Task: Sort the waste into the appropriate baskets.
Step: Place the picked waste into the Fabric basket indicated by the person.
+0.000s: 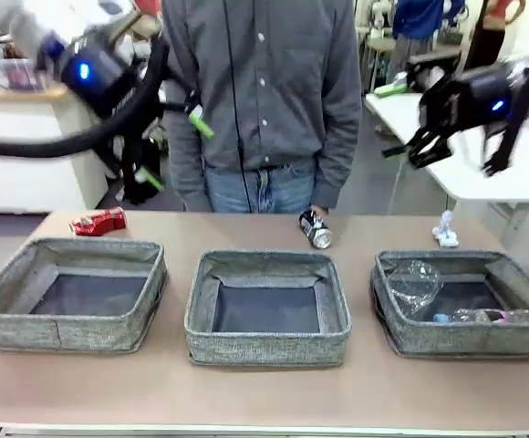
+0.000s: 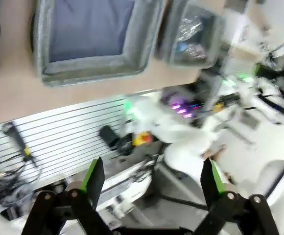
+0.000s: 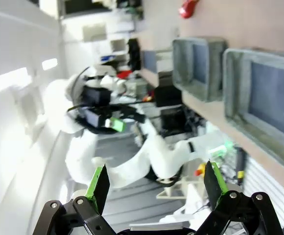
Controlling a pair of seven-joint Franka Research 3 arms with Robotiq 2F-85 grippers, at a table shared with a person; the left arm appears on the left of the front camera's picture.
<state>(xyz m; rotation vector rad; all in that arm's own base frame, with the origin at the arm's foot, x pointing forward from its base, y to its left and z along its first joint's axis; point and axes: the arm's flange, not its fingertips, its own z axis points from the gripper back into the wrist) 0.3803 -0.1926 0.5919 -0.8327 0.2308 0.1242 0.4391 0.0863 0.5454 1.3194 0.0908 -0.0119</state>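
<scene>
Looking along my left pincer (image 2: 152,169), I see two black fingers with green pads spread wide, with clear air between them. My right pincer (image 3: 156,171) stands just as wide and grips nothing. Both hang high above the tan tabletop (image 1: 264,401), and motion blur in the front view makes their outlines hard to read.

Well below the pincers sit three shallow rectangular grey woven-fabric trays with soft low walls. The left basket (image 1: 64,333) and middle basket (image 1: 267,349) show their dark flat bottoms. The right basket (image 1: 470,342), beneath the right pincer, holds crumpled clear plastic (image 1: 415,285) against its left wall. It also holds a clear blue-capped plastic bottle (image 1: 483,316), lying flat and partly cut off by the near wall.

Under the left pincer, beyond the left basket, a crushed red can (image 1: 98,221) lies on the table. A dark printed can with silver ends (image 1: 316,229) lies on its side past the middle basket, between the two pincers. It is just in front of a person (image 1: 264,91) in a grey buttoned shirt. Below the right pincer, behind the right basket, sits a white paper wad (image 1: 445,231), too small to make out further.
</scene>
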